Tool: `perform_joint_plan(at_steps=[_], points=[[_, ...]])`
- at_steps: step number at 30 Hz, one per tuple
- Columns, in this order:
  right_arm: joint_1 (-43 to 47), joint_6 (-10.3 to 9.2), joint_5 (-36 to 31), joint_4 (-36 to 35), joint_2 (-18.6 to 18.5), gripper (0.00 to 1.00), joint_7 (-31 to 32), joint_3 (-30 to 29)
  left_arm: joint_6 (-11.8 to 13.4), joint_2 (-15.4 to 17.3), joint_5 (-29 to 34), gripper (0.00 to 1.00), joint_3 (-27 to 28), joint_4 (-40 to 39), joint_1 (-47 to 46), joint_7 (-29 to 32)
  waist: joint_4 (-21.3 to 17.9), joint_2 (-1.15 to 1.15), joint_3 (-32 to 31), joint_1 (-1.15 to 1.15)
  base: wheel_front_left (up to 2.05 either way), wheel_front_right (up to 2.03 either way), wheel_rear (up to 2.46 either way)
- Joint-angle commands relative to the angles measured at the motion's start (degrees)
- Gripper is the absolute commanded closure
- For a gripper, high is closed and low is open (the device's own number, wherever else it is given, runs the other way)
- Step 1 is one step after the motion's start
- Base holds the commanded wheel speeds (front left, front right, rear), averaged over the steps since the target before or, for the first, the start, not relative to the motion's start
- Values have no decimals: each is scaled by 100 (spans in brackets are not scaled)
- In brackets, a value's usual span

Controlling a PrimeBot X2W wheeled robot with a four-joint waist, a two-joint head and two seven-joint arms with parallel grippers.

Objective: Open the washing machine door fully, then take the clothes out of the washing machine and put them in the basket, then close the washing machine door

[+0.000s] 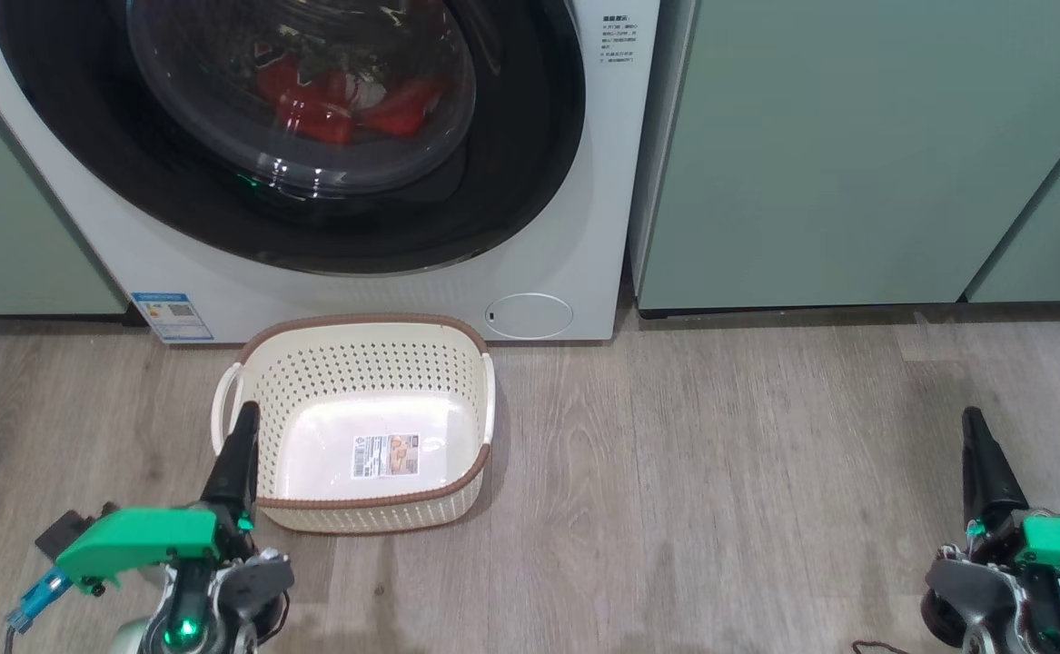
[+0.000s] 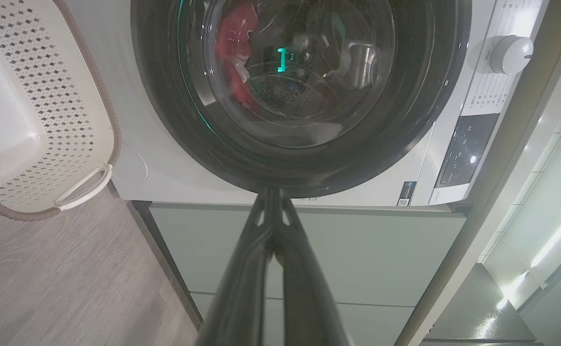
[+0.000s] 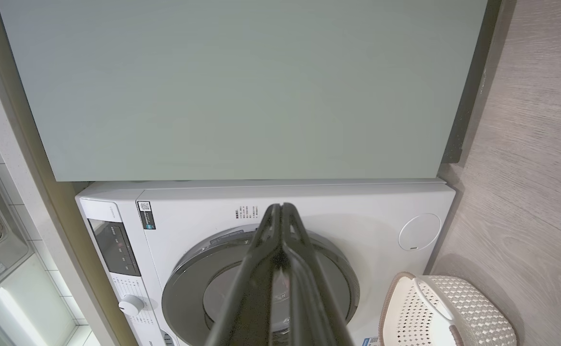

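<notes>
Washing machine door [image 2: 304, 91]: one, round, with a wide glossy black rim and a bulging clear window; it lies closed against the front of the machine.
Clothes [image 1: 339, 104]: bright red fabric with white patches, seen through the window low in the drum; how many garments there are cannot be told.
Washing machine [image 1: 598, 200]: one white front-loader, standing on the floor between pale green cabinets.
Marks on the machine: one small round flap [image 1: 528, 315] low at its right, one blue sticker [image 1: 172, 315] low at its left, one white dial [image 2: 511, 54] and one dark control panel [image 2: 467, 149].
Basket [image 1: 357, 368]: one, cream-white and perforated, with a brown rim and two white side handles; it sits upright on the floor just in front of the machine, below the door, with one label [image 1: 386, 455] on its floor and no clothes in it.
Left gripper [image 1: 246, 413]: two dark fingers pressed together, pinching nothing; in the head view its tip overlaps the basket's left side, and whether they touch cannot be told.
Right gripper [image 1: 973, 418]: two fingers pressed together, pinching nothing, above bare floor well apart from the basket.
Cabinets [image 1: 838, 154]: three pale green fronts in the head view, one on the machine's left and two on its right.
Floor [image 1: 720, 472]: grey wood-look planks.
</notes>
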Motion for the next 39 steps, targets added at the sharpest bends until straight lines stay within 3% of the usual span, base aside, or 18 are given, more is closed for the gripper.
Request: perform_joint_plan(at_steps=[1, 39], points=[[-60, -3, 35, -241, -98, 100, 33, 124, -39, 38, -24, 100, 163, -204, -145, 33, 0, 0, 0, 0, 0, 0, 0], [-60, -3, 36, -241, -98, 100, 33, 124, -39, 38, -25, 100, 163, -204, -145, 33, 0, 0, 0, 0, 0, 0, 0]])
